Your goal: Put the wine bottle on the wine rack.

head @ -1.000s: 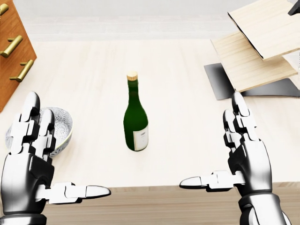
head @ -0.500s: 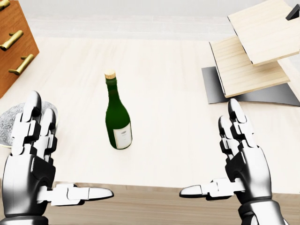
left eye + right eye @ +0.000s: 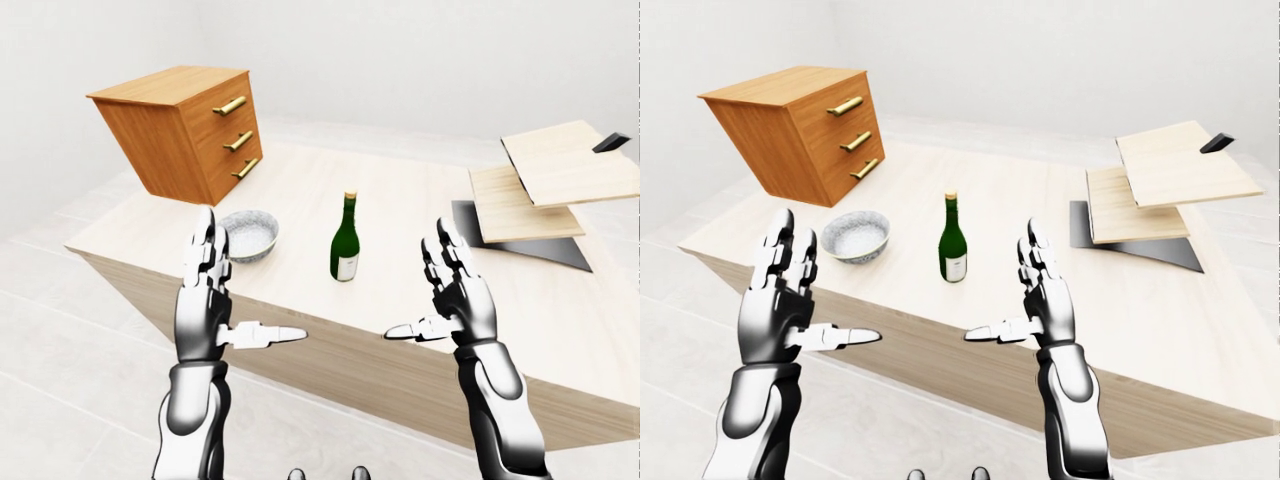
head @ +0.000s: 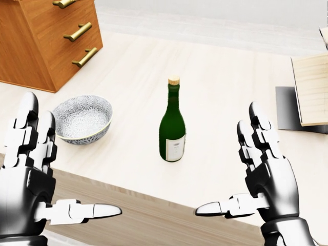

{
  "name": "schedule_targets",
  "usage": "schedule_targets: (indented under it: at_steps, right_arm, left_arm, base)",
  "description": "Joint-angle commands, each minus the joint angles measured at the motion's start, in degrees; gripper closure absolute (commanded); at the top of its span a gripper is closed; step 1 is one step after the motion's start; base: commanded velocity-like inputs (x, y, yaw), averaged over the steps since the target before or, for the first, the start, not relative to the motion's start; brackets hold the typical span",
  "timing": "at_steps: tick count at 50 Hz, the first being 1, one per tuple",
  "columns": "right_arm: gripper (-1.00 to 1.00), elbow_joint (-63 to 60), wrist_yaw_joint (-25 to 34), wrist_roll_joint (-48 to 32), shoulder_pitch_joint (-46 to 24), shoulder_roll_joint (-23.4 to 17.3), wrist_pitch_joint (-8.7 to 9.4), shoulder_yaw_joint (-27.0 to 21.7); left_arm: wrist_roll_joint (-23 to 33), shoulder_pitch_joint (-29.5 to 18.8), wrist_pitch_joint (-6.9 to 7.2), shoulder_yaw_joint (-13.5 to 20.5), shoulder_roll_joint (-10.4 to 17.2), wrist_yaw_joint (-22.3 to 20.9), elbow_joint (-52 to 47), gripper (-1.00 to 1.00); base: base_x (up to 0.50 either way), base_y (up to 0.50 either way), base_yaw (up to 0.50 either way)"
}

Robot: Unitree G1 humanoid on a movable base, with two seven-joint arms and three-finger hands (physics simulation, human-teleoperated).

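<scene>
Hands first: the left hand (image 4: pixel 31 174) and right hand (image 4: pixel 264 171) both hover spread wide with nothing in them, thumbs pointing inward, near the table (image 4: pixel 225 97) edge. Between them, a bit further in, the wine bottle (image 4: pixel 172 123) stands upright beside a patterned bowl (image 4: pixel 82 119). The wine rack (image 3: pixel 1160 190) sits well off to the right. Glass looks heavy, slick and breakable, so the fat lower body is probably a safer grab than the neck.

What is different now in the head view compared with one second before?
The camera turned: the whole picture shifted, so the drawer cabinet and bowl show more fully and the wine rack slid to the right edge. The wine bottle stays upright and untouched; left hand and right hand stay open.
</scene>
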Motion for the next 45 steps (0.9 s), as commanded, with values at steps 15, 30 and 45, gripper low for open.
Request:
schedule_targets:
  at_steps: [15,30,45]
  right_arm:
    - [-1.0,-2.22,0.49,-2.1,1.27,0.03,0.0,2.09]
    - [-1.0,-3.11,0.29,-2.33,1.32,0.36,0.0,3.07]
    - [-1.0,-2.84,0.44,-1.69,0.97,0.25,0.0,3.3]
  left_arm:
    - [-0.41,-0.25,0.0,1.68,-0.02,-1.47,-1.45,-1.0]
    - [-3.48,5.83,0.0,7.56,-1.2,-3.73,-5.94,-1.0]
    - [-2.74,5.7,0.0,7.34,-1.71,-4.09,-7.8,-1.0]
  base:
    - [0.24,-0.41,0.0]
    - [0.22,0.0,0.0]
    - [0.23,-0.03,0.0]
